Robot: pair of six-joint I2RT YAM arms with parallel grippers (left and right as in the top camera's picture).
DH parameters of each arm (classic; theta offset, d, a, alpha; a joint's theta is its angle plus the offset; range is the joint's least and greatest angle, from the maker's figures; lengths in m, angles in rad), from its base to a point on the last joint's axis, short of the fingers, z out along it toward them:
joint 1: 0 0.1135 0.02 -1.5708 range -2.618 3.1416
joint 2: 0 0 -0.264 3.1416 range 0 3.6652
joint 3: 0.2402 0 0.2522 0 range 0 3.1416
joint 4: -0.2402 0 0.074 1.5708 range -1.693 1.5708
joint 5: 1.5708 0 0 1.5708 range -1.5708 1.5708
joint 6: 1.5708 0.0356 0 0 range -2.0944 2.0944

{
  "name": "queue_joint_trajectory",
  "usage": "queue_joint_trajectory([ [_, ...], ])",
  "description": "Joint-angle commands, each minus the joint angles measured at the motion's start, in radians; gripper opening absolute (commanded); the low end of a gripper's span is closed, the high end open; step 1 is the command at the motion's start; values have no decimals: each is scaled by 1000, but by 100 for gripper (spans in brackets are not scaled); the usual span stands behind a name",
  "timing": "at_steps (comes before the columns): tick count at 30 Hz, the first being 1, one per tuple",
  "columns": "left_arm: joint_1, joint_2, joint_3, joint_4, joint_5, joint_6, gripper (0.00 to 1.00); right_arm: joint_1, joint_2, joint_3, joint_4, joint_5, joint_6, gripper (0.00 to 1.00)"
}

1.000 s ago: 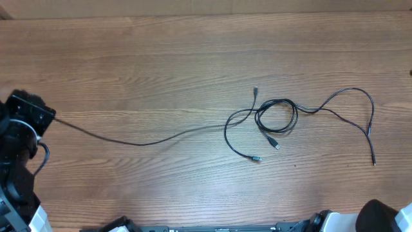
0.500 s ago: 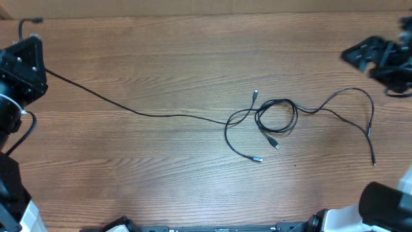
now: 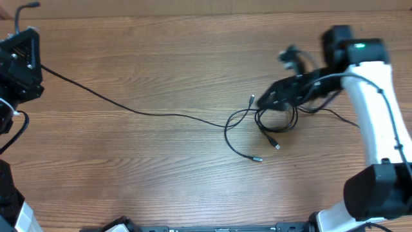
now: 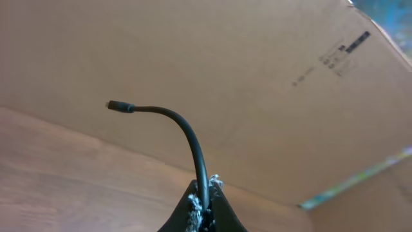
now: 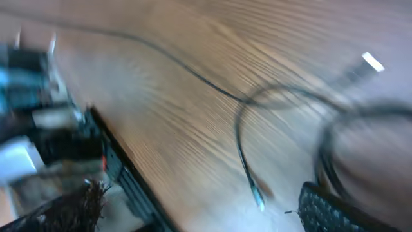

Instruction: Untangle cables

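Thin black cables lie on the wooden table. One long cable (image 3: 154, 115) runs from my left gripper (image 3: 19, 33) at the far left to a tangle of loops (image 3: 278, 124) right of centre. The left gripper (image 4: 206, 203) is shut on that cable, whose short end with its plug (image 4: 120, 106) sticks out past the fingers. Two free plug ends (image 3: 257, 158) (image 3: 277, 146) lie below the loops. My right gripper (image 3: 267, 100) moves well above the tangle, open, with nothing between its fingers (image 5: 335, 209). In the blurred right wrist view a plug end (image 5: 257, 203) lies on the wood below.
A cardboard wall (image 4: 257, 77) stands behind the table's far edge. The right arm (image 3: 373, 109) covers part of the cable at the right side. The robot bases (image 3: 13, 206) sit at the near corners.
The left gripper moved toward the far left corner, pulling the long cable straighter. The right arm swung in from the far right and now moves over the tangle.
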Motion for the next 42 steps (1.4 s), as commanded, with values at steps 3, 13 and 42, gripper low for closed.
queue_joint_trajectory([
  [3,5,8,21,-10,218,-148,4,164,-9,-13,162,-50,-119,92],
  [13,-7,52,21,141,561,-384,4,406,-9,-13,416,-50,-116,93],
  [42,-343,166,21,406,469,-568,4,572,-9,-13,659,-341,21,80],
])
